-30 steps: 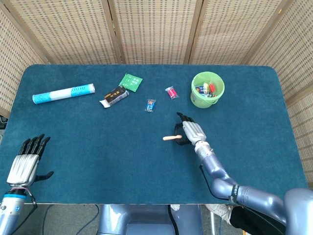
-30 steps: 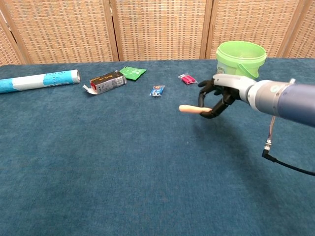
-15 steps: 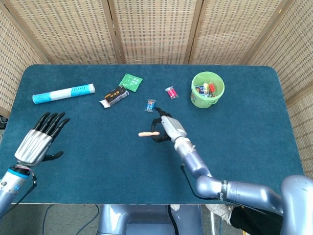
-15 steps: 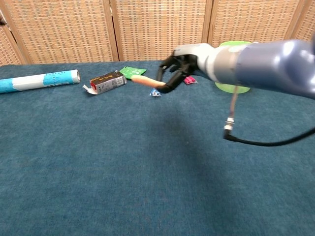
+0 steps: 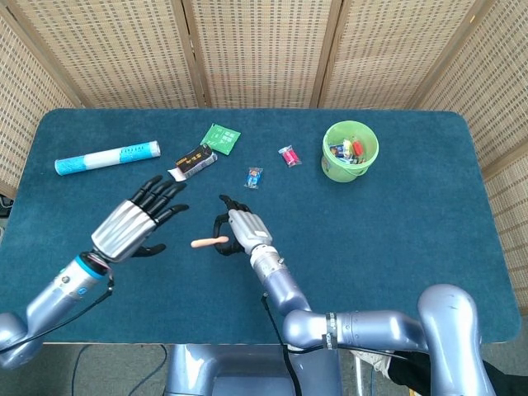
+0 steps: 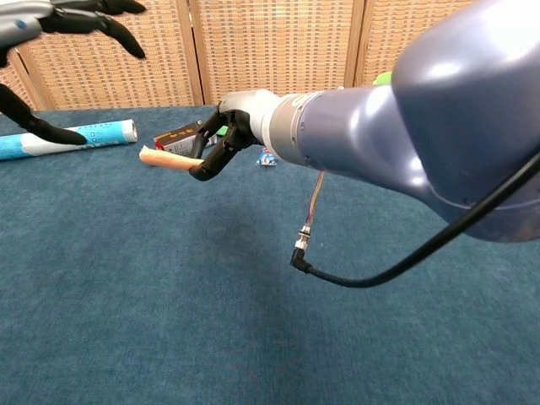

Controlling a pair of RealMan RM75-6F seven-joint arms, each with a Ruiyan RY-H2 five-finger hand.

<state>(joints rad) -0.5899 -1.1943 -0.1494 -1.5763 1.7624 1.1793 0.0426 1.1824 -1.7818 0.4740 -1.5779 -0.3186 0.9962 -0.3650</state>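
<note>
Sausage (image 5: 202, 242) sits pinched in the fingers of the right hand (image 5: 241, 232), held above the table (image 5: 396, 231), well short of the green bucket (image 5: 350, 151) and to its left. Just left of the sausage, the left hand (image 5: 132, 224) hovers with fingers spread, grasping nothing, near the small box (image 5: 192, 160).

The right hand (image 5: 238, 231) has carried the small orange stick (image 5: 204, 242) well away from the green bucket (image 5: 350, 151), leftward across the tabletop, and the stick's free end now points toward the left hand (image 5: 132, 224). That left hand has risen from the near left corner of the tabletop and come inward, its fingers (image 5: 163, 195) spread wide and now near the stick's tip, though apart from it.
</note>
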